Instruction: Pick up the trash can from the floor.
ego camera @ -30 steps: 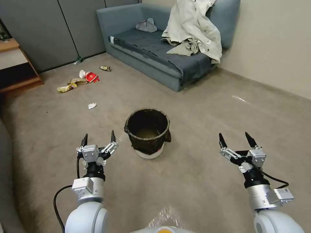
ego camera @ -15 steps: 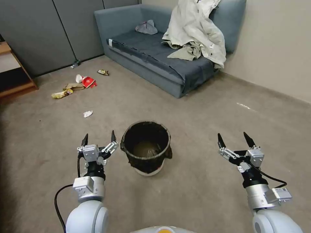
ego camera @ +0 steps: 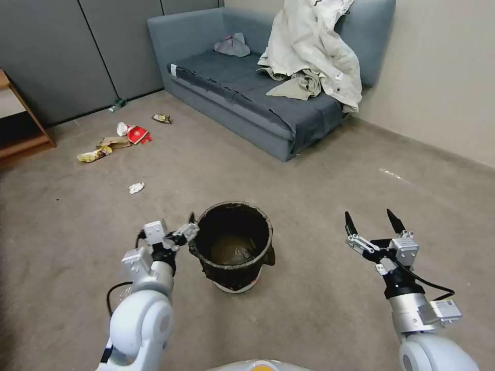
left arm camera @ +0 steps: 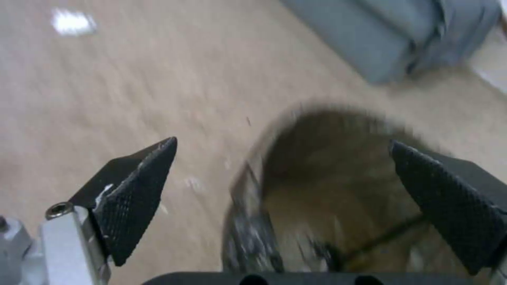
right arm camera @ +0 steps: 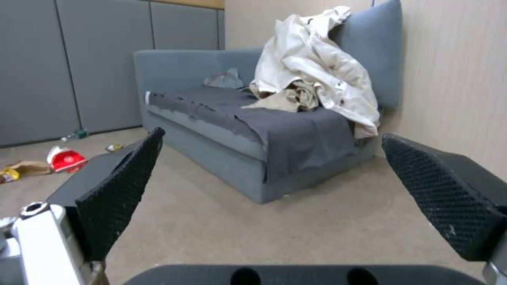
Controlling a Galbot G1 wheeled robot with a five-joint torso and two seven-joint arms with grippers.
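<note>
Beige carpet floor point(ego camera: 319, 304) runs back to a grey-blue sofa point(ego camera: 247, 93) against the far wall, and the trash can point(ego camera: 234, 245) stands upright on it, right in front of the robot. Its dark bag is folded over the rim, and a sliver of white base shows at the bottom.

At the can's left side, the left gripper point(ego camera: 178, 232) sits at rim height with its fingers spread wide. From the left wrist view the rim point(left arm camera: 248, 186) falls between the two spread fingers point(left arm camera: 137, 198), one finger outside the can over the carpet and the other over the opening (whether either pad touches the bag cannot be told).

Well off to the can's right, the right gripper point(ego camera: 374, 226) hovers above the carpet, fingers also spread wide and pointing toward the sofa, holding nothing.

Farther out, a pale cloth point(ego camera: 314, 56) is heaped on the sofa's right end and a small grey rag point(ego camera: 232, 45) lies near its back corner. Litter is scattered on the carpet to the left: a red wrapper point(ego camera: 136, 135), a yellow packet point(ego camera: 94, 154) and a white scrap point(ego camera: 136, 187). Dark grey panels point(ego camera: 67, 56) line the far left wall
</note>
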